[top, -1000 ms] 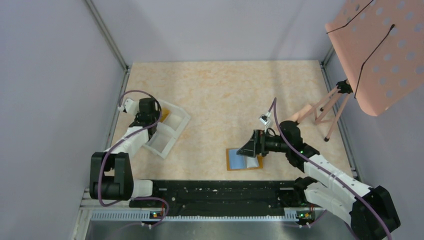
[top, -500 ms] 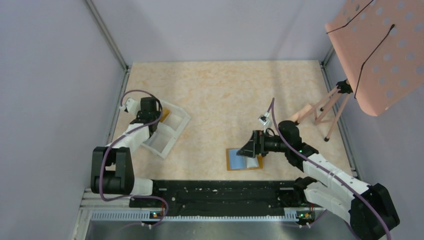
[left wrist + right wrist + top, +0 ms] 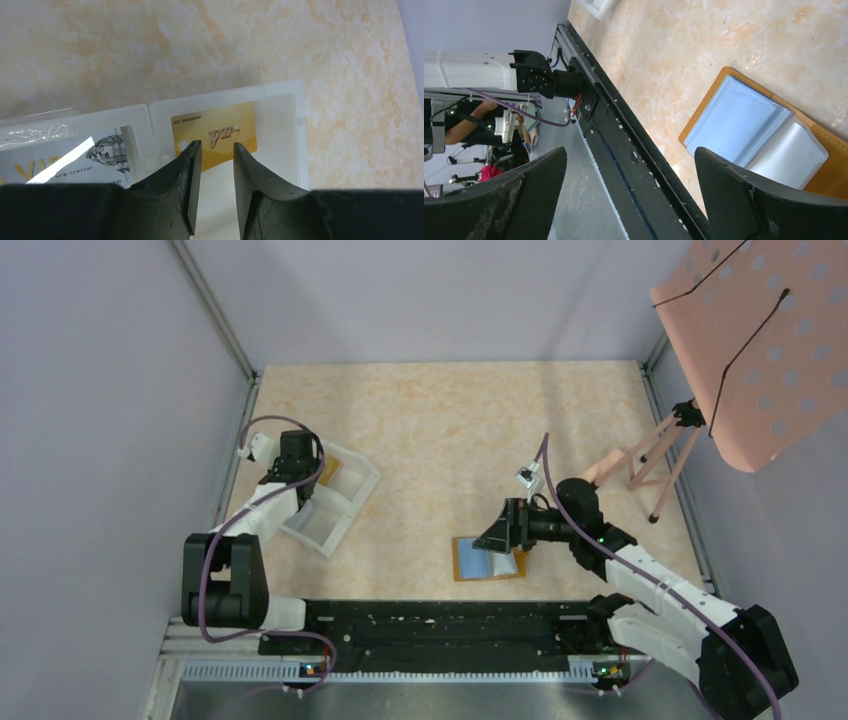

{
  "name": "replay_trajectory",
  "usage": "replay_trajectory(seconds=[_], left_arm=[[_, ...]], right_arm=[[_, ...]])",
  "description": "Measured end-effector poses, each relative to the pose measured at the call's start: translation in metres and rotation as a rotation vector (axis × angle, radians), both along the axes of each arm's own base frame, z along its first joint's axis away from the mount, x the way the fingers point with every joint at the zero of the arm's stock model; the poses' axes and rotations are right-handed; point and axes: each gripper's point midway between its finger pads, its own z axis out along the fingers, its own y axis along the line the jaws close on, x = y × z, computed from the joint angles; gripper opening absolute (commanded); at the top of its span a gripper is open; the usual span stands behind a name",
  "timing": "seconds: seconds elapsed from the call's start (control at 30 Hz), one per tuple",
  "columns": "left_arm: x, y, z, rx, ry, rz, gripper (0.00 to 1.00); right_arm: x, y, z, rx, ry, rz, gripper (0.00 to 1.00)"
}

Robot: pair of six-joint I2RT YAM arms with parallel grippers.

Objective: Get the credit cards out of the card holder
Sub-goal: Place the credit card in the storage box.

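A: L claw [image 3: 216, 148]?
B: Fingers narrowly apart, nothing held. Gold VIP card [image 3: 215, 131] just past the tips, in white tray [image 3: 296, 131].
A: R claw [image 3: 630, 159]?
B: Spread wide, empty. Card holder [image 3: 769, 137] lies open below, twd its rt finger, on tabletop [image 3: 724, 40].

1. Table [image 3: 450, 420]: I read a smooth, matt laminate, marbled beige.
2. Tray [image 3: 295, 100]: white plastic, smooth, with a faint sheen.
3. Gold card [image 3: 215, 130]: glossy plastic, printed lettering.
4. Card holder [image 3: 835, 172]: tan, leather-like, matt cover with a stitched edge; its sleeves [image 3: 744, 120] are shiny bluish plastic.
5. Left gripper [image 3: 216, 147]: the fingers look to me like matt black plastic, faintly grainy.
6. Rail [image 3: 624, 145]: black, matt, pale-flecked; I take it for metal.
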Motion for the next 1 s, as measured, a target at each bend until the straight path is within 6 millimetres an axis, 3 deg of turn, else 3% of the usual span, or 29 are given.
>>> replay_trajectory(seconds=[0.43, 0.57, 0.7, 0.87, 1.0], left_arm=[[-0.004, -0.003, 0.009, 0.028, 0.038, -0.058, 0.35], [0.001, -0.02, 0.03, 0.039, 0.016, -0.202, 0.4], [0.007, -0.048, 0.056, 0.057, -0.023, -0.388, 0.38], [0.006, -0.086, 0.067, 0.091, -0.01, -0.602, 0.28], [0.003, -0.1, 0.05, 0.111, 0.055, -0.698, 0.03]], right_arm=[[0.0, 0.0, 0.0, 0.001, 0.004, 0.0, 0.99], [0.0, 0.0, 0.0, -0.006, 0.01, -0.006, 0.99], [0.002, -0.002, 0.001, -0.021, 0.018, -0.02, 0.99], [0.005, -0.003, 0.001, -0.039, 0.029, -0.038, 0.99], [0.006, -0.004, 0.0, -0.047, 0.031, -0.049, 0.99]])
